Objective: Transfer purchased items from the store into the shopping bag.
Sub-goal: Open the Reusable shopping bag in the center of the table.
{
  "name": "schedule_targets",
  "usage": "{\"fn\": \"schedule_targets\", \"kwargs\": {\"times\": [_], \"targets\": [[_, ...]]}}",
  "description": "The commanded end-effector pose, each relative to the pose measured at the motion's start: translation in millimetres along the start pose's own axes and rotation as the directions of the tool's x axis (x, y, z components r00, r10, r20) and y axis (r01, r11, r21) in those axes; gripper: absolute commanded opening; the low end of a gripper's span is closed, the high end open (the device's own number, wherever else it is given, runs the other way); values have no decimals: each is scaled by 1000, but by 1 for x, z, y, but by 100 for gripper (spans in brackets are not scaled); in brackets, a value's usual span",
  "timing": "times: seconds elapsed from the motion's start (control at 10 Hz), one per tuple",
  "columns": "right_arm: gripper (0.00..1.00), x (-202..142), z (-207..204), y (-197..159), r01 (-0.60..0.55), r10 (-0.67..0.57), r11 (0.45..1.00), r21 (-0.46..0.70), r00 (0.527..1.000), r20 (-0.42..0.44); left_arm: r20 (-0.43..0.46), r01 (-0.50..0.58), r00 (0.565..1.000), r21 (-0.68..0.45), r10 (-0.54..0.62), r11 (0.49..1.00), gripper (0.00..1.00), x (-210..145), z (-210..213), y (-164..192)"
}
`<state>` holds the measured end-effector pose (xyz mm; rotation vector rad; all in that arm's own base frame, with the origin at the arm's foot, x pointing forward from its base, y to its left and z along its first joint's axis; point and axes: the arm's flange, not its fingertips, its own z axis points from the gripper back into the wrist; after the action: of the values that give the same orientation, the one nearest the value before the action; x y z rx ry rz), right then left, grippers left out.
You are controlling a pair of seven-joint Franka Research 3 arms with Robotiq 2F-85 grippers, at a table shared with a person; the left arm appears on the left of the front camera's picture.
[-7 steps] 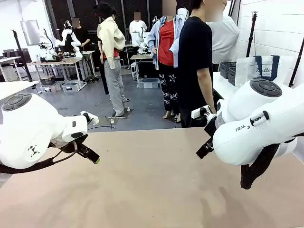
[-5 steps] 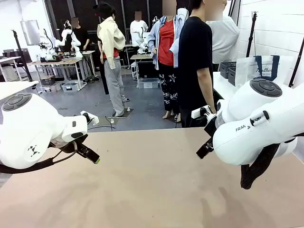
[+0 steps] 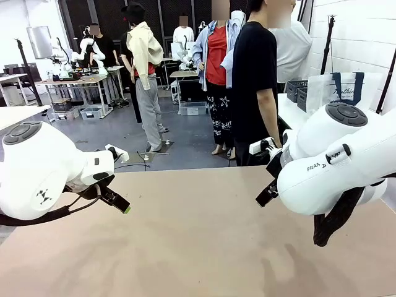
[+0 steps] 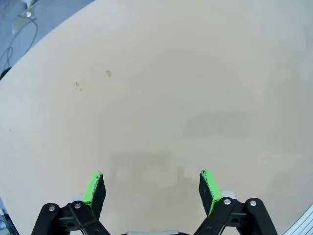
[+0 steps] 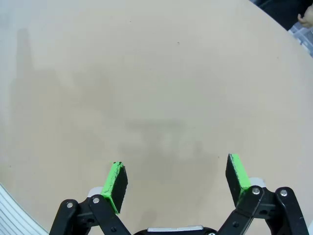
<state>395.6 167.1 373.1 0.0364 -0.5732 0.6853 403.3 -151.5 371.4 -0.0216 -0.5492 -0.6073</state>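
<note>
As both arms hang low over the table [image 3: 198, 247], a fast reach risks clipping the person [image 3: 253, 80] at its far edge. The shopping bag [image 3: 339, 91] stands farther off, behind the right arm. Left gripper [image 4: 151, 178] and right gripper [image 5: 177, 171]: jaws wide, empty, angled down at tabletop.

beige table [image 4: 195, 73], black left tool [image 4: 151, 175], green pads [image 4: 94, 190], navy-handled white bag [image 3: 318, 93]

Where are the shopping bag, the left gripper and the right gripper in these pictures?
shopping bag [image 3: 328, 93], front view, white front panel.
left gripper [image 4: 151, 176], left wrist view, midway between fingertips.
right gripper [image 5: 175, 164], right wrist view, midway between fingertips.
</note>
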Motion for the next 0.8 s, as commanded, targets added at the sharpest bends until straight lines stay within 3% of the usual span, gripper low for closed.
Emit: {"fn": "schedule_targets", "kwargs": {"times": [0.0,0.7], "targets": [[100,0,0,0,-1,1,1000,-1,1000,0,0,-1,1000,0,1,1000,100,0,0,1],[100,0,0,0,-1,1,1000,-1,1000,0,0,-1,1000,0,1,1000,100,0,0,1]]}}
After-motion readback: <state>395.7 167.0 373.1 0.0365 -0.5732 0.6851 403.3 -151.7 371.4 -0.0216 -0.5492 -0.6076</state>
